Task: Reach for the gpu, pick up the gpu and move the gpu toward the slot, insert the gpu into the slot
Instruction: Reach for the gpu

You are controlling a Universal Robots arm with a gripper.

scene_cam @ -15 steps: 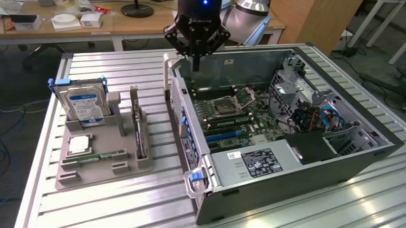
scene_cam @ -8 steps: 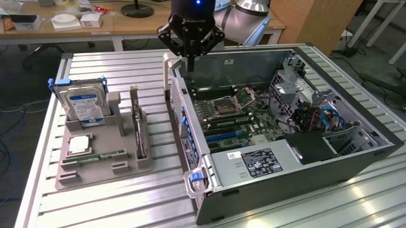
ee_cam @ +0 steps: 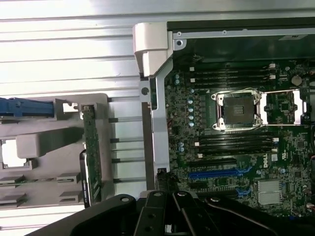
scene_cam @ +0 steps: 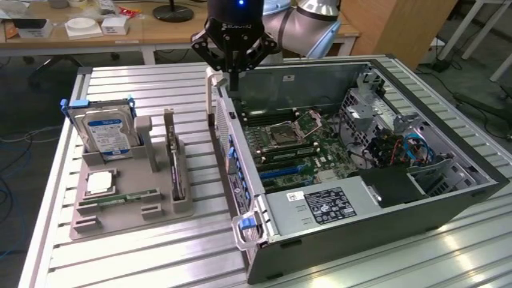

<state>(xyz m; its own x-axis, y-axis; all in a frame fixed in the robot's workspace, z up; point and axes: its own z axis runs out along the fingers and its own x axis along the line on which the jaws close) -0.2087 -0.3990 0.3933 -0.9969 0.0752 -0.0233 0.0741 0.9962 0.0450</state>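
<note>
- Slatted aluminium table (scene_cam: 160, 258) carries the whole setup in the exterior view; a wooden desk (scene_cam: 160, 33) with small white boxes runs along twelve o'clock behind it.
- Grey fixture tray (scene_cam: 128, 225), at eight o'clock. It holds a hard drive (scene_cam: 108, 129) with a blue label, upright, a processor chip (scene_cam: 100, 182), lying flat, and a green memory stick (scene_cam: 128, 197), standing on its long edge.
- The gpu (scene_cam: 175, 171) stands on its long edge in a slotted holder on the three o'clock side of the tray.
- Open computer case (scene_cam: 400, 222), at four o'clock, just beside the tray, with its motherboard exposed.
- The slot (scene_cam: 282, 171), blue, lies on the board at six o'clock from the square processor socket (scene_cam: 292, 127).
- The gripper (scene_cam: 234, 81), at twelve o'clock, hangs over the case edge nearest the tray. The claw is clenched with its fingertips together, well apart from the gpu.
- Wrist view, looking straight down: the gpu shows edge-on in its holder on the tray, with bare table slats between it and the case wall.
- Same view: the blue slot lies inside the case, beyond the black memory connectors (ee_cam: 231, 142) as seen from the socket.
- Same view: the black claw linkage sits in the foreground, near the case wall.
</note>
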